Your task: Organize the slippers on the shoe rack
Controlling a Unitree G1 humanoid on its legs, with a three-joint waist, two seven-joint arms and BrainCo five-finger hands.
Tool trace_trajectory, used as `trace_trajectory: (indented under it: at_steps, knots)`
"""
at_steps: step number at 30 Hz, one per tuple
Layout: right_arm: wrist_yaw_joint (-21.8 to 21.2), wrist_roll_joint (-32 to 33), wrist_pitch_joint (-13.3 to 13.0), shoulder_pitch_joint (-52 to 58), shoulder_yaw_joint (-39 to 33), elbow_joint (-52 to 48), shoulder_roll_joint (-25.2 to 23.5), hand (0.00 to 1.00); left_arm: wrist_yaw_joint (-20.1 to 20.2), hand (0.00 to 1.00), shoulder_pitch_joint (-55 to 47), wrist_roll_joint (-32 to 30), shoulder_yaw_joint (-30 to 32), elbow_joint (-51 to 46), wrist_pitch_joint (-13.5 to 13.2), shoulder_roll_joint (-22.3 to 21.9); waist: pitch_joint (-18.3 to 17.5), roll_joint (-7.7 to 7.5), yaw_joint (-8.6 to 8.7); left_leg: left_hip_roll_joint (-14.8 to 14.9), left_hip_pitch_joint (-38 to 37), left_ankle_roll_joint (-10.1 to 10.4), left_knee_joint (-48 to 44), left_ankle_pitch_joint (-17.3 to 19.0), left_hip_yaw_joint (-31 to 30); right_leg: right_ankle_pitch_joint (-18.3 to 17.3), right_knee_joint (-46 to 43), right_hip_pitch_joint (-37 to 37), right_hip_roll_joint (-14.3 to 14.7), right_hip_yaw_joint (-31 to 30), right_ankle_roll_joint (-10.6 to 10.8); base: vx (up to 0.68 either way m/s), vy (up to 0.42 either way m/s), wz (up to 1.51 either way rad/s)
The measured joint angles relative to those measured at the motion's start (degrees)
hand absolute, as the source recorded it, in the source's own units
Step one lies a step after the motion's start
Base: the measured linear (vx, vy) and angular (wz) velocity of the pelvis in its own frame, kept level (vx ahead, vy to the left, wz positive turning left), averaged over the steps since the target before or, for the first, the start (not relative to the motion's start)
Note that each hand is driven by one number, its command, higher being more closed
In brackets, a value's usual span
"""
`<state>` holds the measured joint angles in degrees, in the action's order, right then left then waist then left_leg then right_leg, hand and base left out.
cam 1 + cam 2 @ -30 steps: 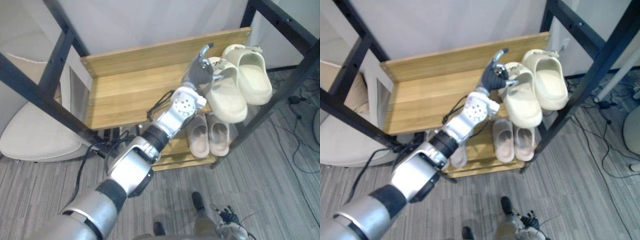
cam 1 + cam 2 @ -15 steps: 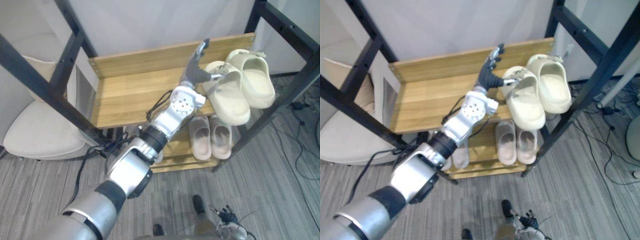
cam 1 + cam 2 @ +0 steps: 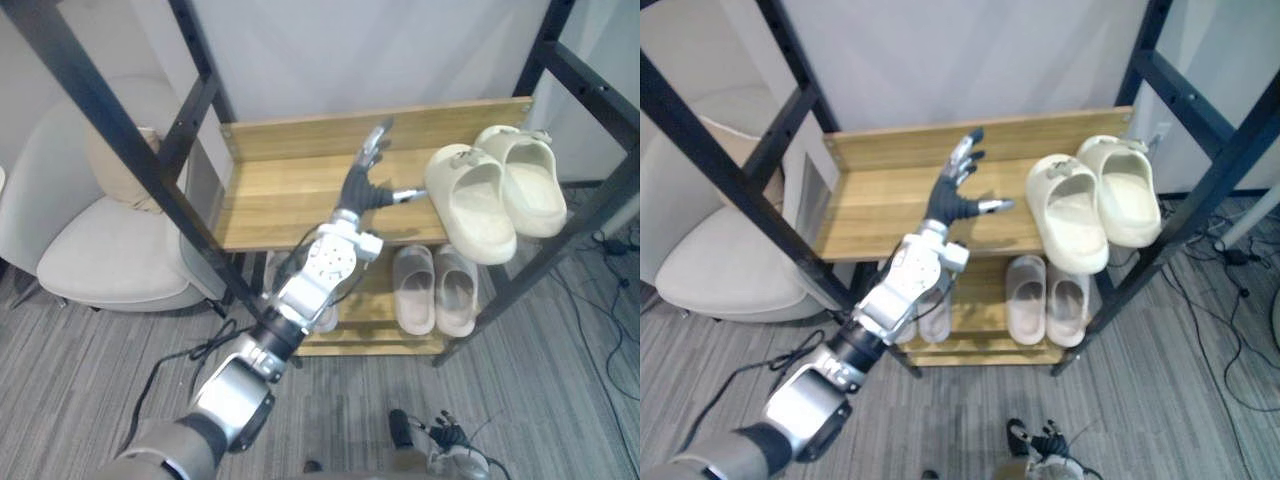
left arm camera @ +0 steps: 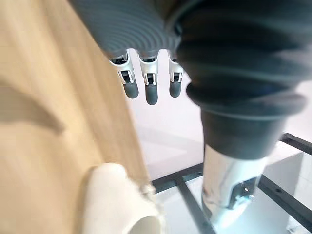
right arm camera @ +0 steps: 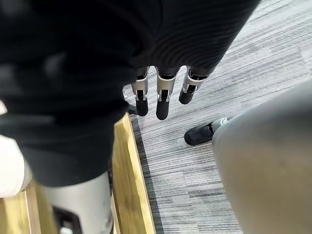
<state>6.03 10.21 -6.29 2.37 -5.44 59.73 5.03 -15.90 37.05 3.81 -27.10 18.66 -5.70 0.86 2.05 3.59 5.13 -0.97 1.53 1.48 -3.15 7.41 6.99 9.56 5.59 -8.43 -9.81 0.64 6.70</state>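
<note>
Left hand (image 3: pixel 368 180) hovers over the upper shelf (image 3: pixel 270 195) with fingers spread, holding nothing, just beside the cream slippers (image 3: pixel 495 195), which sit paired at the shelf's right end. I judge the job nearly done, though the nearer slipper overhangs the front edge. My right hand (image 3: pixel 448 438) hangs low, relaxed.

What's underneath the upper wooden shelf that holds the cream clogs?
A pair of pale pink slippers lies side by side on the lower wooden shelf. Another pale slipper shows beside them, partly covered by the left arm; the upper shelf hides the rest.
</note>
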Motion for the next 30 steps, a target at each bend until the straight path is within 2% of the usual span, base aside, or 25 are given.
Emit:
trace_trajectory:
  at_steps: [4,6,8,14,19,30]
  knots:
    - [0.01,0.03,0.07,-0.15,1.73,0.14,0.27,0.00,2.56,0.00,-4.05,0.45,-3.49,0.02,-0.04,0.52,0.10,-0.51,-0.48,0.52,0.02,0.42,0.14,-0.26,-1.30,-0.34,0.00,0.57,0.37,1.47,-0.49,0.00,-0.046,0.15]
    - [0.03,0.04,0.09,-0.46,2.73,1.14,0.16,0.00,3.61,0.00,-4.77,0.45,-5.02,0.29,-0.04,0.51,0.27,-1.24,-0.86,1.00,-0.01,0.75,0.45,-0.46,-1.52,-0.46,0.01,0.61,0.78,1.91,-0.67,0.01,-0.058,0.07]
    - [0.11,0.05,0.19,-1.36,3.69,2.11,0.07,0.00,4.00,0.00,-4.77,0.47,-5.67,0.86,-0.17,0.40,0.32,-1.78,-0.95,1.39,-0.02,1.02,0.67,-0.61,-1.82,-0.53,0.01,0.61,1.13,2.23,-0.77,0.01,-0.051,0.04]
    - [0.50,1.08,0.18,-1.65,3.95,2.21,0.02,0.00,4.90,0.00,-4.33,0.34,-6.86,2.68,-1.31,-0.19,0.49,-2.19,-0.88,1.50,-0.85,1.13,0.98,-0.69,-2.60,-0.64,0.02,1.64,1.36,3.12,-0.81,0.01,-0.023,0.05]
    - [0.85,1.09,0.16,-1.81,4.66,2.25,-0.37,0.00,4.87,0.00,-2.98,0.21,-8.70,5.27,-1.70,-1.08,0.95,-3.61,-0.90,1.59,-1.48,1.32,1.05,-0.53,-2.72,-1.14,0.03,2.41,1.30,3.39,-0.84,-0.01,-0.005,0.02]
    - [1.06,1.08,0.19,-2.61,3.43,2.57,-0.44,0.00,4.30,0.00,4.27,0.19,-10.46,13.87,-3.21,-4.93,1.02,-3.53,0.32,2.68,-1.58,2.14,1.42,0.08,-0.75,-1.60,0.01,1.24,2.88,1.68,-1.28,0.02,-0.016,-0.10]
